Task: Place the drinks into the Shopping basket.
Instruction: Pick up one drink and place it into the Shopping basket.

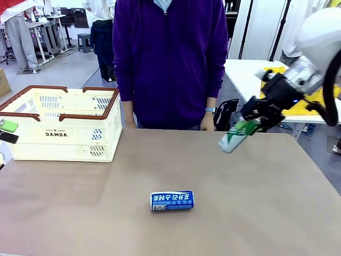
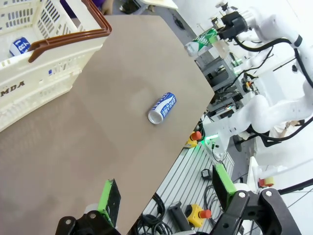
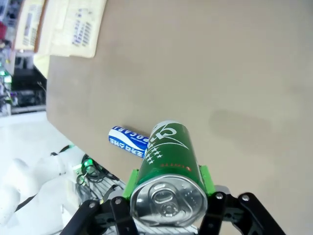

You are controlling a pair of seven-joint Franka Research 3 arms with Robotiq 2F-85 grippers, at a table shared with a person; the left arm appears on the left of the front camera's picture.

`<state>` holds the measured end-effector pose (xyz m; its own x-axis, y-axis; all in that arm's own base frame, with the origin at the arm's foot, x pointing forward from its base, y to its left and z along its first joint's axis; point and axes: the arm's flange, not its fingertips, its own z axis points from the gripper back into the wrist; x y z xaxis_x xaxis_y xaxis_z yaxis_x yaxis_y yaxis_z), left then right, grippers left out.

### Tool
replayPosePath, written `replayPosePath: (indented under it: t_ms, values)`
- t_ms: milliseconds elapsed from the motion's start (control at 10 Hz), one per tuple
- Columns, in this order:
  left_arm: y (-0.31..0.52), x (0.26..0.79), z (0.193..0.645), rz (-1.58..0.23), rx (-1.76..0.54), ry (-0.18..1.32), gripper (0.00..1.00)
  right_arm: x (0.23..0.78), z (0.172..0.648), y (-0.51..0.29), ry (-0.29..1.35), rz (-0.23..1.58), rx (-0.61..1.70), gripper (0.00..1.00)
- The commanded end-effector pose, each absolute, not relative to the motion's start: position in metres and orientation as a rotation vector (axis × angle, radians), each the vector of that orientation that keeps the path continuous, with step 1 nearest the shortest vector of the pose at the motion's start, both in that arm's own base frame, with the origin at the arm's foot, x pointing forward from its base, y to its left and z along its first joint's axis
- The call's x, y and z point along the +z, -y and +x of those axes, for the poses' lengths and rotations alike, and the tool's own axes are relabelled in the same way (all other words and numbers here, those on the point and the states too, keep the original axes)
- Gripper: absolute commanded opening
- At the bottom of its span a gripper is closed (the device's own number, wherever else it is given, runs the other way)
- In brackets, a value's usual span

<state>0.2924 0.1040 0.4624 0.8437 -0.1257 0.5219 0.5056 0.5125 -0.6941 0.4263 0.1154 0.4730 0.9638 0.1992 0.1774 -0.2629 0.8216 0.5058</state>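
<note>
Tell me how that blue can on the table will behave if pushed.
The blue can lies on its side on the flat table, so a push across its length would probably roll it. Its smooth, glossy wall looks slippery to pinch.

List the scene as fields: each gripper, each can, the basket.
right gripper: shut on green can, tilted, above the right side of the table
left gripper: open, holding nothing
blue can: on its side, mid-table
basket: far left of the table
second blue can: inside basket
</note>
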Motion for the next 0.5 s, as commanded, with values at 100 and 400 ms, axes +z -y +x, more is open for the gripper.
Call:
replayPosePath:
  t_ms: [100, 400]
  values:
    - [-0.103, 0.464, 0.293, -0.98, -0.388, 0.449, 1.0, 0.465, 0.449, -0.201, 0.13, 0.487, 0.323, 0.0]
    - [-0.103, 0.464, 0.293, -0.98, -0.388, 0.449, 1.0, 0.444, 0.464, -0.296, 0.159, 0.275, 0.514, 0.0]
